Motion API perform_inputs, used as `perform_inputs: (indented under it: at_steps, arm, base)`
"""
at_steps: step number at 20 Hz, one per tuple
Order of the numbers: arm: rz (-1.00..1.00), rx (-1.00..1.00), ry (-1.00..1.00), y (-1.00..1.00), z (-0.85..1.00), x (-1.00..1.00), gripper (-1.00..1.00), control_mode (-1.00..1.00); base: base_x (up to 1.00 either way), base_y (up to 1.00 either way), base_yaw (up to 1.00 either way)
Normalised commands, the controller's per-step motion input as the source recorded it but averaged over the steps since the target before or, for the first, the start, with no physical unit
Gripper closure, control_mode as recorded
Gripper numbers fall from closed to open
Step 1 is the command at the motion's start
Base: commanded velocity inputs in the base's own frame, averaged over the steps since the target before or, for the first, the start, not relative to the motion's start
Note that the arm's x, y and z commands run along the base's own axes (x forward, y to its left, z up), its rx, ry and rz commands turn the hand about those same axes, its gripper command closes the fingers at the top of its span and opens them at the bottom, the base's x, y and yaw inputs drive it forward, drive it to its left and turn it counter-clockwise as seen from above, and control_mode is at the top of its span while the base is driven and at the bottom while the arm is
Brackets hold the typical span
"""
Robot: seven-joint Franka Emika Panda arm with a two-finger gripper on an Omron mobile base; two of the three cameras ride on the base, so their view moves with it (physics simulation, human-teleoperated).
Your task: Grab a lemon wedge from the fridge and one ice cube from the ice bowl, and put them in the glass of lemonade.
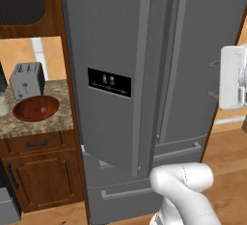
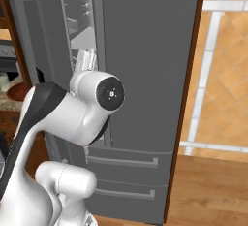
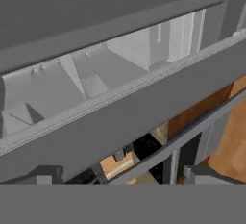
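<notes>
The tall grey steel fridge (image 1: 144,74) stands ajar; with your tool (image 3: 120,180) spread apart, widen its left door first.

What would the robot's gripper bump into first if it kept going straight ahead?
Probably the fridge: the hand view looks at its door edge and the open gap beside it. The gripper may slip into that gap, though depth is hard to judge.

a home kitchen: a steel french-door fridge (image 1: 144,74) fills the middle. at nine o'clock a granite counter (image 1: 34,125) on wooden cabinets (image 1: 41,175) carries a silver toaster (image 1: 27,80) and reddish-brown bowl (image 1: 36,108).
</notes>
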Motion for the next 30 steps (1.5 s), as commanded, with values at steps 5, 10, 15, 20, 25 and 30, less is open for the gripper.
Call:
perform_inputs:
  at_steps: [5, 10, 15, 20, 25, 30]
  arm:
    - [0.13, -0.07, -0.06, 0.57, -0.26, 0.36, -1.00, -1.00]
    - [0.00, -0.05, 0.00, 0.21, -0.04, 0.64, -1.00, -1.00]
    - [0.00, 0.00, 0.00, 0.00, -0.04, 0.66, -1.00, -1.00]
    - [0.00, 0.00, 0.02, 0.04, -0.13, 0.74, -1.00, -1.00]
    - [0.04, 0.00, 0.13, 0.18, -0.24, 0.71, -1.00, -1.00]
    - [0.11, 0.00, 0.11, 0.30, -0.19, 0.45, -1.00, -1.00]
  base:
    - [0.00, 0.00, 0.00]
    - [0.00, 0.00, 0.00]
    - [0.00, 0.00, 0.00]
    - [0.00, 0.00, 0.00]
    - [0.00, 0.00, 0.00]
    - [0.00, 0.00, 0.00]
